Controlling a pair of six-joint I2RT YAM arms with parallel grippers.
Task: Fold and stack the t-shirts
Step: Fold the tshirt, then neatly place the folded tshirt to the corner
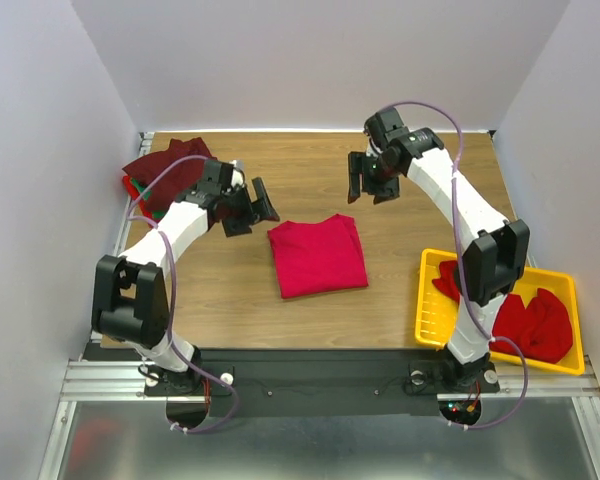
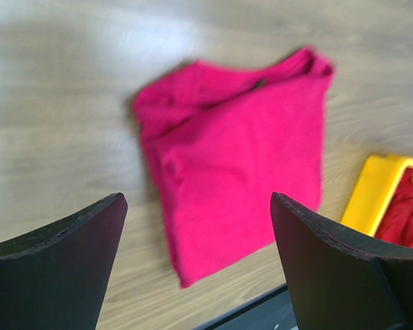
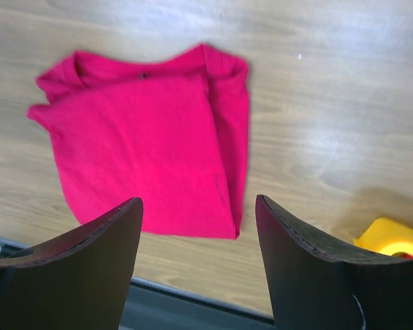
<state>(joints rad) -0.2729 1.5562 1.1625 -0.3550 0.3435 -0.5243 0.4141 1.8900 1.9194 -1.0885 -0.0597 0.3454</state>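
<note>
While left gripper [image 1: 250, 212] and right gripper [image 1: 368, 190] stand wide, we note the yellow plastic tray [image 1: 422, 310] at four o'clock holds crumpled red t-shirts [image 1: 535, 322]; the folded t-shirt [image 1: 317, 256] lies rectangular

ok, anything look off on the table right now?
Only minor things. The folded crimson t-shirt lies slightly rotated instead of square to the table, and its side fold is bunched near the collar. The maroon and green t-shirts sit in a folded stack at the far-left corner. Nothing looks spilled or damaged.
</note>
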